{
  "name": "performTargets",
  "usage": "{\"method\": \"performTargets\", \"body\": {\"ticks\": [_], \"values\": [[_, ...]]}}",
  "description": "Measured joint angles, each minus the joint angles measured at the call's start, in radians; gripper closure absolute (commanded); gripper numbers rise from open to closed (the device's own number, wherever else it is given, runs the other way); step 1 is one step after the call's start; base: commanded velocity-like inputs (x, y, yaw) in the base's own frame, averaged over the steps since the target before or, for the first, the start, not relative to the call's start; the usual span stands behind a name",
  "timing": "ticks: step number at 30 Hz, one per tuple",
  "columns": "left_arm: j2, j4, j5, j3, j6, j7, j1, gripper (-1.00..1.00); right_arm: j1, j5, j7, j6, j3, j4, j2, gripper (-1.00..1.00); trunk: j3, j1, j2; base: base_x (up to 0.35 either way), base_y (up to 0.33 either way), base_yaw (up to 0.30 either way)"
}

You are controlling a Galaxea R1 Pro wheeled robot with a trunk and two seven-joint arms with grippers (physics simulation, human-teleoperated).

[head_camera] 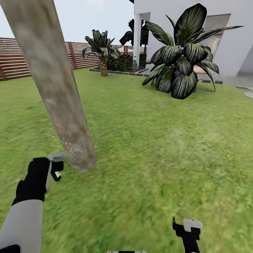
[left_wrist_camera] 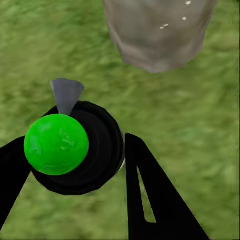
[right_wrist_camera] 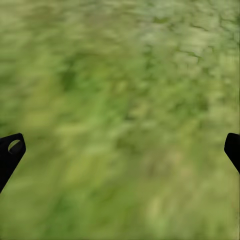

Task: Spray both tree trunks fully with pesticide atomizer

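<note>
The pesticide atomizer (left_wrist_camera: 75, 150), a black bottle with a green ball top and a grey nozzle, sits clamped in the left claw (head_camera: 56, 168), its nozzle aimed at the foot of the tree trunk (head_camera: 59, 95) just ahead of that claw. Pale specks of pesticide (head_camera: 72, 149) dot the bark near the base. The bottle looks rigid and light, probably smooth-sided, so a hold around its body below the ball seems soundest. One atomizer shows, and one thick trunk. The right claw (head_camera: 188, 226) hangs low over the lawn (head_camera: 158, 140), fingers spread wide and empty. Well beyond stand a striped bush (head_camera: 182, 59) and a small palm (head_camera: 102, 51).
</note>
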Motion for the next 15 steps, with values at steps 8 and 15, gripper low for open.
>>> {"method": "performTargets", "body": {"ticks": [8, 15], "values": [[-0.041, 0.021, 0.008, -0.160, 0.038, -0.004, -0.087, 1.00, 0.000, 0.000, -0.001, 0.000, -0.001, -0.001, -0.005, -1.00, 0.000, 0.000, 0.000, 0.000, 0.000, 0.005], [0.059, 0.022, 0.009, -0.093, 0.042, -0.005, -0.087, 1.00, 0.000, 0.000, 0.000, 0.000, -0.001, -0.001, -0.007, -1.00, 0.000, 0.000, 0.000, 0.000, 0.000, 0.000]]}}
